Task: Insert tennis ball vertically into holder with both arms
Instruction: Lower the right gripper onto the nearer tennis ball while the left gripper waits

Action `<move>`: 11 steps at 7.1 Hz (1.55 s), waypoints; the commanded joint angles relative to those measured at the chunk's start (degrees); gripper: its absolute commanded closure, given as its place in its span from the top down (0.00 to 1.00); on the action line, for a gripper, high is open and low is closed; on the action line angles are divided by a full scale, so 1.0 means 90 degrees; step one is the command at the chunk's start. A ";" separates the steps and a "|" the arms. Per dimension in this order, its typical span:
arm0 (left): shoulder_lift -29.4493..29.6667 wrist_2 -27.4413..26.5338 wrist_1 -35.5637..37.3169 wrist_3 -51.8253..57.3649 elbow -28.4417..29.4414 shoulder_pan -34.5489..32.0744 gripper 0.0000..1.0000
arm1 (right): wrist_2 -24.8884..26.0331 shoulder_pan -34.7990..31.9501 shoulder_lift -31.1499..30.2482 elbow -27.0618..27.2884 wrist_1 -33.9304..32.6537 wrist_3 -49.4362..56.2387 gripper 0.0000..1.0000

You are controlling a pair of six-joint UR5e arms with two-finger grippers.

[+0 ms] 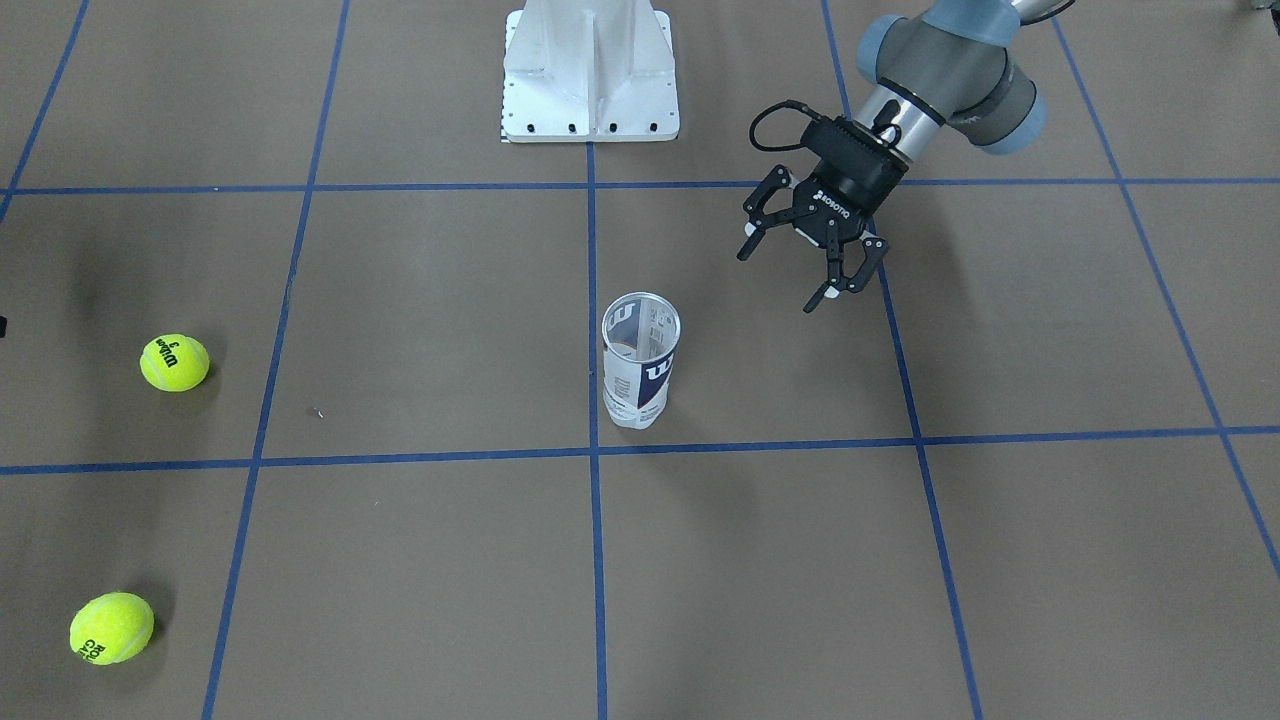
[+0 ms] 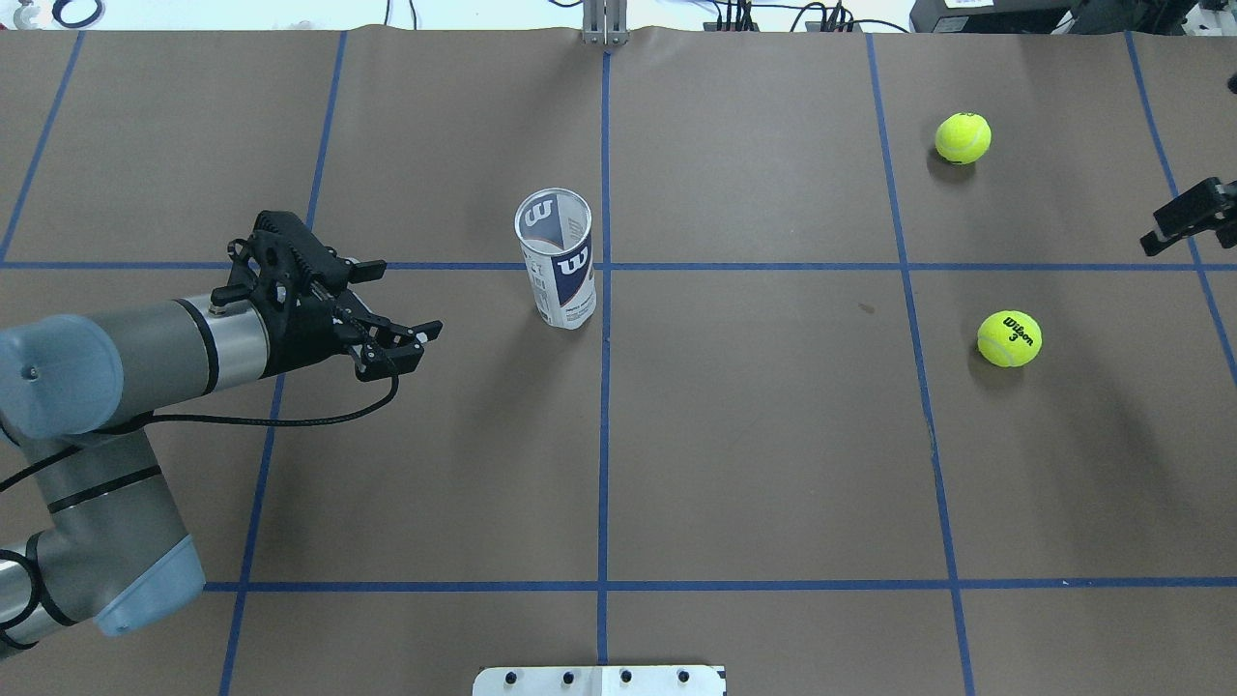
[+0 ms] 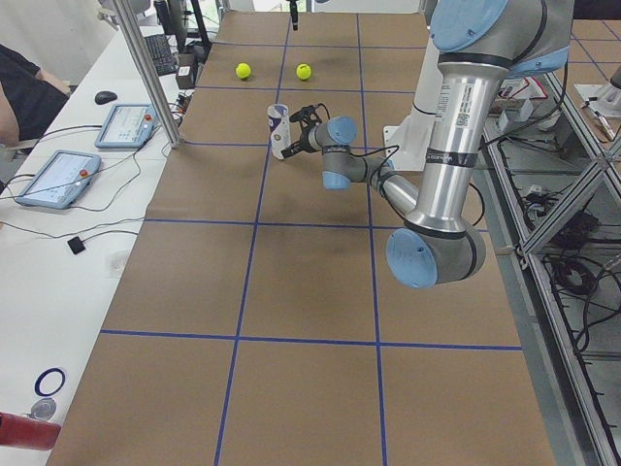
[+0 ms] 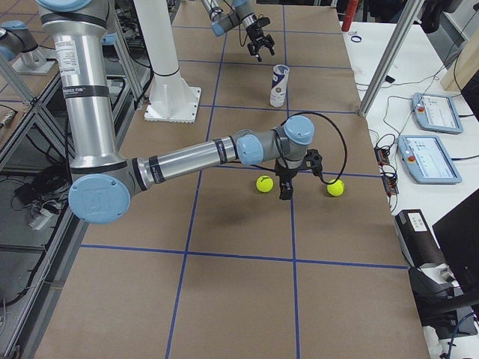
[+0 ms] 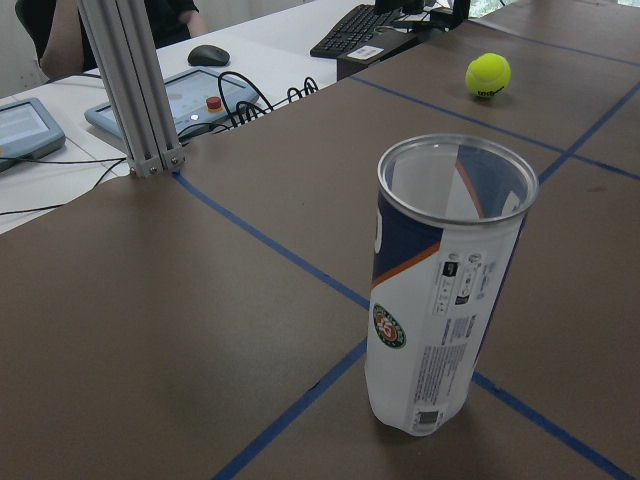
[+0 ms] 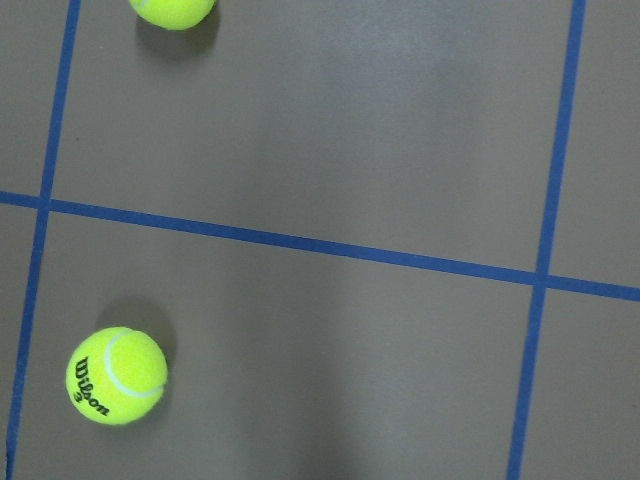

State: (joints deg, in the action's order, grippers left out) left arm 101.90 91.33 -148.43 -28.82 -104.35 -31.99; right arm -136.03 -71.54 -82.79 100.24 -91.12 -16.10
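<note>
Holder (image 1: 640, 365) stands upright on the table (image 1: 420, 330), mouth up. We've got the left tool (image 1: 778, 280) spread wide near the holder, not touching. Wilson ball (image 1: 175, 362) and second ball (image 1: 112, 628) sit well away from the holder, right tool (image 2: 1187, 218) too, also spread wide

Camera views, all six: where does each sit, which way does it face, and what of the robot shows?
Front-facing: across the table, facing the robot; left end effector, white base.
Overhead: behind the robot, looking down; left arm.
Exterior left: table's left end; left arm nearest.
Exterior right: opposite end; right arm nearest.
Left wrist: aimed at the can; no robot visible.
Right wrist: straight down on two balls; no robot visible.
Front-facing and overhead share can and both balls.
</note>
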 commanded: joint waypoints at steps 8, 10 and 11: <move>0.0319 0.0096 -0.0080 -0.0498 0.0462 0.0058 0.99 | 0.0603 0.1591 0.0215 -0.0591 0.1296 -0.1492 0.99; 0.0309 0.0096 -0.0080 -0.0498 0.0472 0.0048 0.99 | 0.0778 0.1835 0.0186 -0.0678 0.1296 -0.1492 0.99; 0.0318 0.0096 -0.0080 -0.0498 0.0491 0.0058 0.99 | 0.0798 0.1865 0.0186 -0.0727 0.1296 -0.1473 0.99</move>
State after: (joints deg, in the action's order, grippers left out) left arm 104.73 92.20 -149.15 -33.31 -100.06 -31.52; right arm -129.35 -55.47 -81.04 94.23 -79.46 -29.47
